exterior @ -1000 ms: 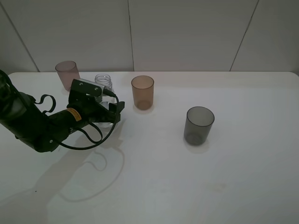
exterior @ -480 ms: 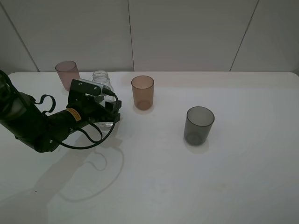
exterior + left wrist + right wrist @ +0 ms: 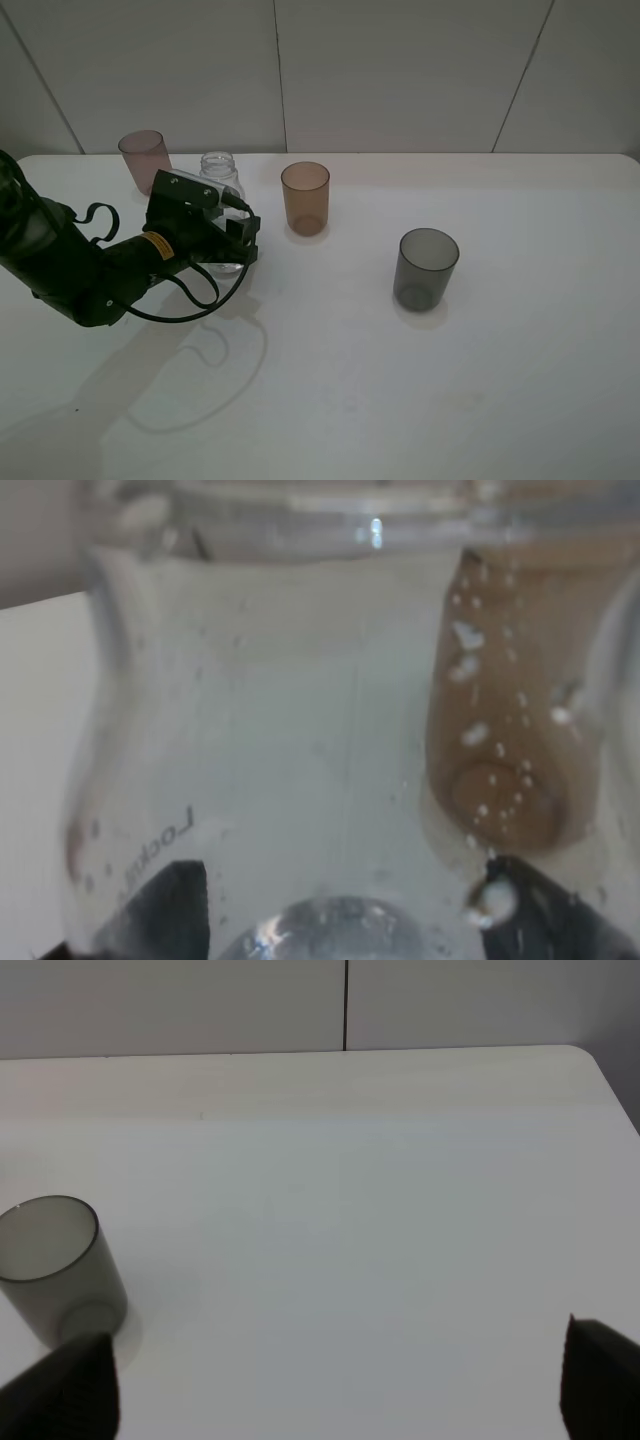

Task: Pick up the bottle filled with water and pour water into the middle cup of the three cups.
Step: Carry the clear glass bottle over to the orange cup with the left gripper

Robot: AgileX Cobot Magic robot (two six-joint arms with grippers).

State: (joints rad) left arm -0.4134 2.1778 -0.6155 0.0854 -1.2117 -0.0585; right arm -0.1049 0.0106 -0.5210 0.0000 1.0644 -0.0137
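One step looks nearly done to me: my left tool (image 3: pixel 230 243) is clamped on the bottle (image 3: pixel 221 172), upright between the pink cup (image 3: pixel 144 158) and the amber middle cup (image 3: pixel 305 197). I cannot tell whether it has cleared the bench (image 3: pixel 400 390). Carrying it across and pouring are left. My right tool (image 3: pixel 340 1385) hangs spread wide near the grey cup (image 3: pixel 58 1265).

Glossy clear bottle (image 3: pixel 220 168), matt white table (image 3: pixel 450 400)
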